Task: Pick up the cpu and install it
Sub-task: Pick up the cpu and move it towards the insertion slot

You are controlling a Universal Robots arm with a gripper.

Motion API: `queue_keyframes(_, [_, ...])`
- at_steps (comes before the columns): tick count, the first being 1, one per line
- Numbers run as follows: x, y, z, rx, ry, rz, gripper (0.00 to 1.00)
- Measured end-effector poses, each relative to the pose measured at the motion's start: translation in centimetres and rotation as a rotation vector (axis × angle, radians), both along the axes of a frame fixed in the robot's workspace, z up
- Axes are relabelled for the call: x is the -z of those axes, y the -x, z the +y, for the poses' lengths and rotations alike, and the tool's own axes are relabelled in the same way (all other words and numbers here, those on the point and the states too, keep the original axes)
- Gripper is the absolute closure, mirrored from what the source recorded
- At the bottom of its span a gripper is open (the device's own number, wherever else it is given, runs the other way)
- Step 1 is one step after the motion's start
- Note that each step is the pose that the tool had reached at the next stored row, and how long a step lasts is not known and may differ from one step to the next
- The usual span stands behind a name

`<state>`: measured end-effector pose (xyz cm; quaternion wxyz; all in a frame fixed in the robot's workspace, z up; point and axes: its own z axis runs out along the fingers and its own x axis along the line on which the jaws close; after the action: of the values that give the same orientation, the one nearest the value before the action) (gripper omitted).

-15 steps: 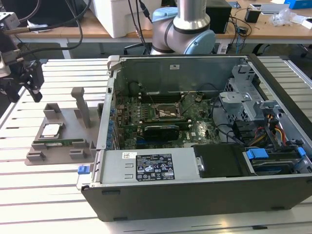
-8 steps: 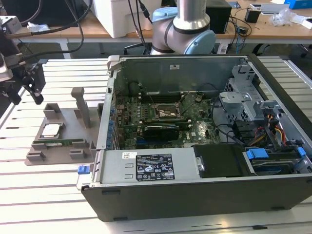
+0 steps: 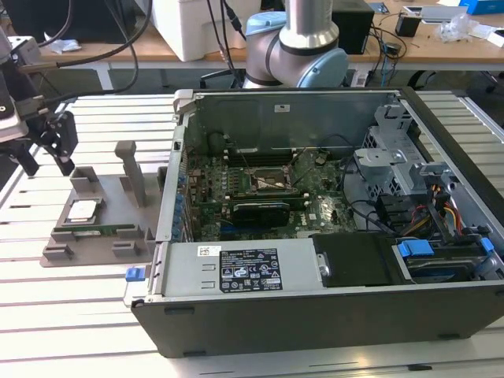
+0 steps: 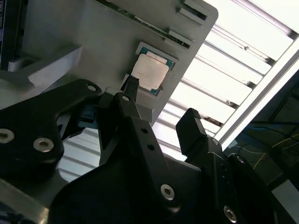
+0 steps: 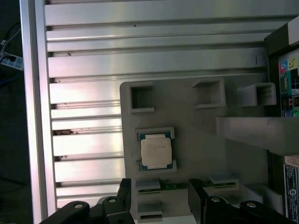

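The cpu [image 3: 83,210] [image 4: 149,72] [image 5: 155,151], a small square chip with a silver top, lies flat in a pocket of the grey holder [image 3: 101,246] [image 5: 196,140] on the slatted table. My gripper [image 3: 47,157] [image 4: 161,100] [image 5: 160,186] hangs open above the holder, up and toward the exterior view's left of the chip, with nothing between its black fingers [image 4: 132,86]. It is not touching the chip. In the open computer case, the bare socket [image 3: 272,183] sits on the green motherboard.
The open computer case [image 3: 331,315] fills the middle and the exterior view's right. Grey upright posts [image 3: 130,169] rise from the holder between the chip and the case. A green memory stick [image 3: 102,231] lies in a slot beside the chip. The arm's base [image 3: 295,47] stands behind the case.
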<state>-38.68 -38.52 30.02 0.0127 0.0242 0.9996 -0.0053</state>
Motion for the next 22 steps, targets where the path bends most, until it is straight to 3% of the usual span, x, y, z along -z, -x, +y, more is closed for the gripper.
queue_keyframes(2, [0.14,-0.1,-0.01,-0.014,0.0078,0.0001,0.40])
queue_keyframes(7, [0.45,-0.4,0.00,-0.116,0.0082,-0.0005,0.40])
queue_keyframes(17, [2.31,-0.8,0.04,-0.119,0.0085,0.0009,0.40])
queue_keyframes(22, [3.76,-0.8,0.08,-0.119,0.0087,0.0010,0.40])
